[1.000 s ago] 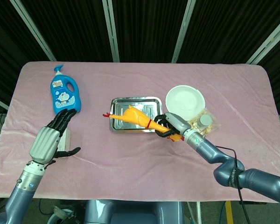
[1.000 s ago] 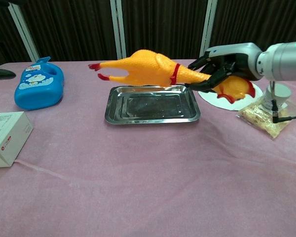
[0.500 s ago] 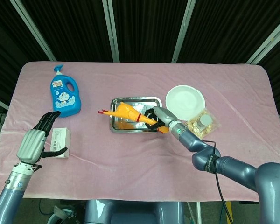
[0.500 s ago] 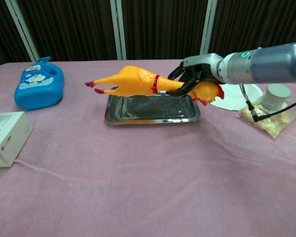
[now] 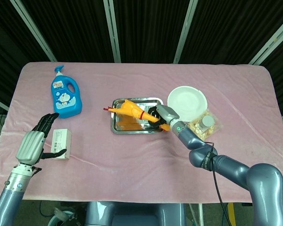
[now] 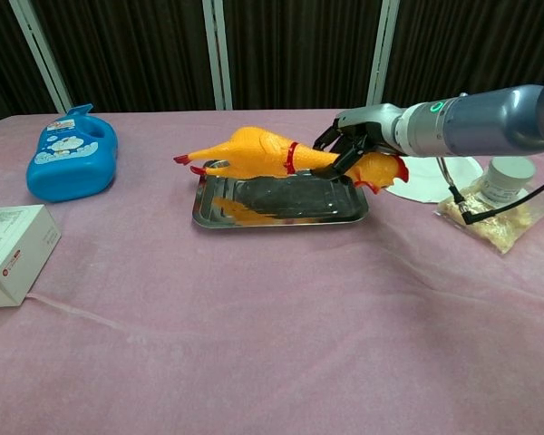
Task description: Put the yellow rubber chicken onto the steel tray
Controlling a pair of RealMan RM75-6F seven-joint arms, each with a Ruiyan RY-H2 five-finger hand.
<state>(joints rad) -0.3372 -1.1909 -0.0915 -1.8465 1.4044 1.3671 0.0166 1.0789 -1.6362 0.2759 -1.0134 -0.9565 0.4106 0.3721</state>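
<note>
Gripping the yellow rubber chicken [image 6: 263,152] by its neck, the right robot hand [image 6: 349,145] should lower it flat into the steel tray [image 6: 344,214] before its fingers let go.

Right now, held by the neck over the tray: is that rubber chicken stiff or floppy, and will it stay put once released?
Probably fairly stiff: the rubber chicken juts out nearly level from the right hand, which grips only its neck, and barely sags. Likely light, since that one-ended hold carries it. Its rounded body might rock on the steel tray, though the raised rim should contain it.
</note>
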